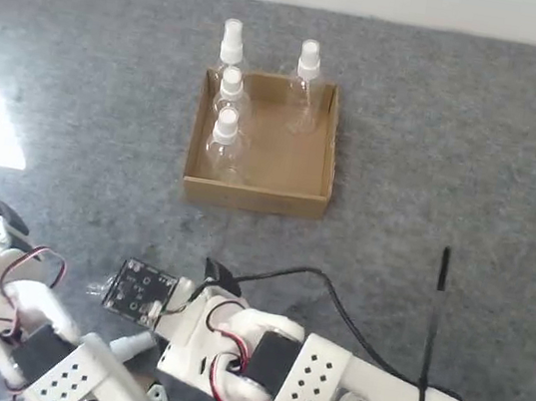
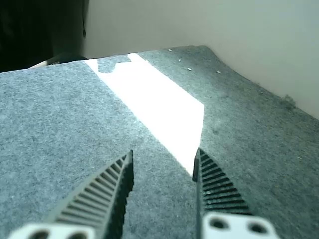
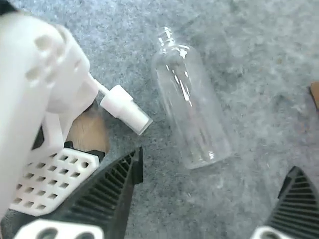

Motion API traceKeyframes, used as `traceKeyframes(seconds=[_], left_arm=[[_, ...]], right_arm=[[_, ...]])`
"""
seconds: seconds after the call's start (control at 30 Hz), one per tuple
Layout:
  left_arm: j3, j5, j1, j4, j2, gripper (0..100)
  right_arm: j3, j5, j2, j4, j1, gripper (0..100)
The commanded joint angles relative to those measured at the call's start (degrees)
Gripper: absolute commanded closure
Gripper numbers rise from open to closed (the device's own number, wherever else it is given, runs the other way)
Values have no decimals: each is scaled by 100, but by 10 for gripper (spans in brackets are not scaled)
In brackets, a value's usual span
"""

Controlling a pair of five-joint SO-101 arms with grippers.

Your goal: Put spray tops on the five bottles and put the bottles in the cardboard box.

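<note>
A: See the cardboard box [image 1: 254,197] out on the grey mat [image 1: 459,138]?

B: Yes. Has bottles standing up in it, each with a white spray top on.

A: How many?

B: Counting four. Near bottle [image 1: 223,149], middle bottle [image 1: 229,99] and far bottle [image 1: 231,49], all in a row by the wall on the left arm's side. Then a corner bottle [image 1: 306,90] by the far wall, on the right arm's side. With the far one, hard to tell: inside the box or just behind it.

A: And number five?

B: Lying flat on the mat, outside the box, down by the right arm. Call it the bare bottle [image 3: 192,114], with no top on its neck. Next to it, a loose spray top [image 3: 125,108], close but not touching.

A: What about the right gripper [image 3: 216,159]?

B: Spread very wide, hanging over the bare bottle. Holding nothing. Not touching the bottle or the loose top.

A: And the left gripper [image 2: 163,151]?

B: Open a fair way too. Nothing between its fingers [image 2: 112,189]. Pointing at plain mat and a bright patch of sun [image 2: 159,109].
</note>
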Motion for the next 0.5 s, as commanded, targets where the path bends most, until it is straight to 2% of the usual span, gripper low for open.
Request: traceKeyframes(seconds=[0.0, 0.3, 0.47], left_arm=[[-84, 53, -18, 53, -79, 811], [-84, 53, 9, 53, -79, 811], [-84, 53, 9, 53, -79, 811]], right_arm=[[44, 563, -171, -374, -75, 605], [-26, 1380, -154, -391, 418, 606], [-457, 1512, 251, -119, 541, 606]])
